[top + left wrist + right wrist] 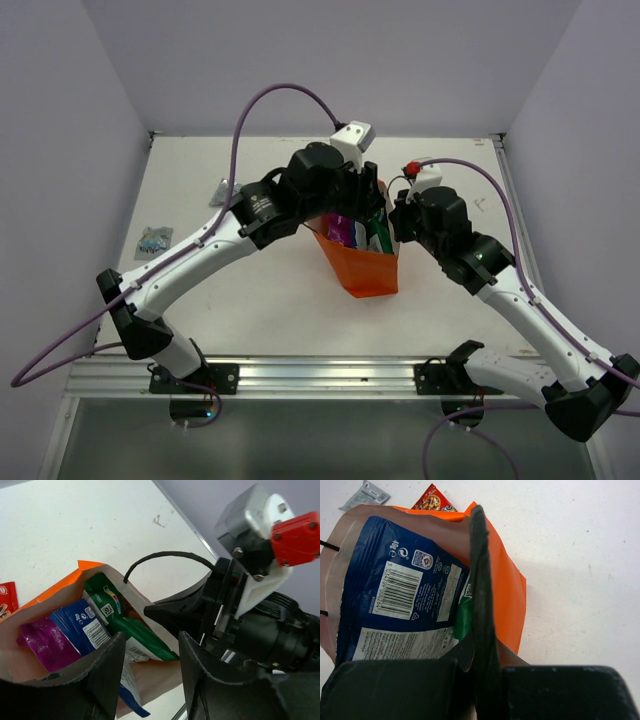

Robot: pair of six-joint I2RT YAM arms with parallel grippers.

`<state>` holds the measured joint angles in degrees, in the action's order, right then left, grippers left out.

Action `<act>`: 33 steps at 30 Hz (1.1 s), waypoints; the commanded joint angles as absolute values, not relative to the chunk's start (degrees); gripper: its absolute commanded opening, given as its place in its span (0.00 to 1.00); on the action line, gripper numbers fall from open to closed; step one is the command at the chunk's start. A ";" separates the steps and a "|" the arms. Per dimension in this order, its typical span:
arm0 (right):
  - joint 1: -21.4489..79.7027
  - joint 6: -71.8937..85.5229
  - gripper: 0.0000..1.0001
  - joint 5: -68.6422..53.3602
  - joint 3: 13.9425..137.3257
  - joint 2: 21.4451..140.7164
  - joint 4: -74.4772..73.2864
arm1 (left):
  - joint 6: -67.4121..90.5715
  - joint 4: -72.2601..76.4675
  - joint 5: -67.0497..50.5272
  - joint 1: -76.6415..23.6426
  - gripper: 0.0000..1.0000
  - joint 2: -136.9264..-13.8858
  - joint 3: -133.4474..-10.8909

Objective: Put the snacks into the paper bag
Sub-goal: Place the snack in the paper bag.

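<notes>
Snacks in the bag: the dark blue packet (395, 590), the green-and-white packet (130, 630) and the magenta packet (45, 642) lie inside the paper bag (365, 275), overlapping, with their top ends near its mouth.
Bag: its mouth gapes. One black cord handle (165, 557) arches above the rim. The bag stands upright.
Right gripper (479, 525): clamped on the bag's side wall at the rim, pale lining on one side of the fingers and orange outside on the other. It is what holds the mouth open.
Left gripper (150, 645): directly over the bag's mouth, jaws apart, nothing between them.
Snacks outside the bag: the red packet (432, 501) lies flat just outside the bag's rim. The silver-grey packet (367, 494) is beyond it, farther from the bag on the left arm's side.
Other packet: a pale packet (153, 241) lies well to the left of the bag, near the edge of the table (270, 320).
Step in hand: judged from the empty jaws, the left arm should reach down into the bag and press the packets in.
Doing it well: go straight in, clear of the rim and the cord loop. The right grip should not shift.
Risk: snagging the handle could tip the bag and spill the three packets.
</notes>
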<state>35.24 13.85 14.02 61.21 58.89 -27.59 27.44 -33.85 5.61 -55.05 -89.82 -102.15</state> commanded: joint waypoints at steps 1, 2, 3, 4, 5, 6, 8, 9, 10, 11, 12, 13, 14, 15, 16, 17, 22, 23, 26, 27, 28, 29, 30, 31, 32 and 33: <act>35.33 13.45 0.00 14.85 62.93 58.45 -28.04 | 27.51 -33.22 7.72 -55.11 0.50 -92.28 -101.70; 35.33 13.62 0.00 14.94 62.84 58.27 -28.12 | 27.86 -32.96 10.17 -55.11 0.50 -92.11 -99.25; 35.33 13.71 0.00 15.12 62.67 58.18 -28.21 | 28.73 -32.35 12.02 -55.11 0.48 -91.94 -97.49; 35.33 13.71 0.00 15.12 62.40 58.18 -28.13 | 29.09 -30.78 13.78 -55.02 0.48 -91.15 -93.73; 35.25 13.62 0.00 15.38 62.32 58.01 -28.30 | 29.53 -30.15 15.45 -54.85 0.47 -90.97 -92.13; 35.33 13.62 0.00 15.47 62.23 57.92 -28.30 | 30.14 -29.71 15.56 -54.41 0.47 -90.71 -90.80; 35.25 13.36 0.00 15.82 61.88 57.66 -28.48 | 30.76 -28.66 14.16 -52.92 0.46 -91.05 -87.72; 35.24 13.36 0.00 16.08 61.79 57.57 -28.48 | 30.94 -28.39 13.63 -52.39 0.46 -91.40 -86.93; 35.33 13.36 0.00 16.26 61.53 57.48 -28.39 | 30.94 -27.95 13.62 -51.77 0.46 -92.28 -85.97; 35.25 13.27 0.00 16.26 61.44 57.57 -28.30 | 30.85 -27.95 14.93 -51.77 0.46 -92.89 -85.61; 35.24 13.27 0.00 16.17 61.26 57.48 -28.30 | 30.68 -27.86 15.38 -51.77 0.46 -93.42 -85.26; 35.33 13.18 0.00 16.08 61.17 57.65 -28.04 | 30.50 -27.86 15.73 -51.68 0.46 -94.82 -84.82; 35.33 13.18 0.00 15.91 61.08 57.57 -27.95 | 30.59 -28.04 15.82 -51.51 0.46 -95.62 -84.81; 35.33 13.18 0.00 15.82 61.08 57.48 -27.86 | 30.67 -28.39 15.65 -51.33 0.45 -96.23 -84.81; 35.25 13.18 0.00 15.82 60.91 57.39 -27.86 | 30.76 -28.04 15.64 -50.98 0.45 -97.28 -84.47; 35.33 13.18 0.00 15.82 60.82 57.31 -27.86 | 30.76 -27.60 15.30 -50.80 0.45 -97.56 -84.11; 35.25 13.27 0.00 15.38 60.47 57.57 -27.51 | 31.11 -24.53 10.05 -50.54 0.45 -100.80 -84.02; 35.33 13.27 0.00 15.21 60.38 57.57 -27.42 | 31.64 -24.00 8.28 -50.54 0.45 -101.16 -84.02; 35.33 13.62 0.00 14.59 60.21 57.74 -26.98 | 33.83 -20.75 2.91 -51.06 0.45 -101.87 -83.32; 35.33 13.62 0.00 14.59 60.29 57.92 -26.81 | 34.10 -18.31 2.03 -51.33 0.45 -101.52 -82.89; 35.25 13.71 0.00 14.59 60.29 58.01 -26.89 | 34.45 -17.24 0.89 -51.76 0.46 -101.25 -81.92; 35.33 13.71 0.00 14.59 60.29 58.09 -26.72 | 34.54 -16.10 0.27 -51.94 0.48 -101.25 -81.48; 35.33 13.71 0.00 14.59 60.47 58.18 -26.72 | 34.54 -16.08 0.26 -51.94 0.48 -101.77 -81.65; 35.25 13.71 0.00 14.68 60.56 58.27 -26.89 | 34.45 -17.39 -0.61 -51.94 0.49 -102.13 -82.35; 35.33 13.62 0.00 14.59 60.56 58.27 -26.81 | 34.02 -18.79 -0.27 -51.86 0.52 -102.39 -83.14; 35.25 13.62 0.00 14.68 60.90 58.27 -27.07 | 33.67 -21.51 -0.26 -51.86 0.54 -101.87 -84.71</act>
<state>35.24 13.85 15.07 60.60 58.48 -27.44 32.36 -20.01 4.10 -50.81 -100.73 -83.07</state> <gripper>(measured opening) 0.014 0.523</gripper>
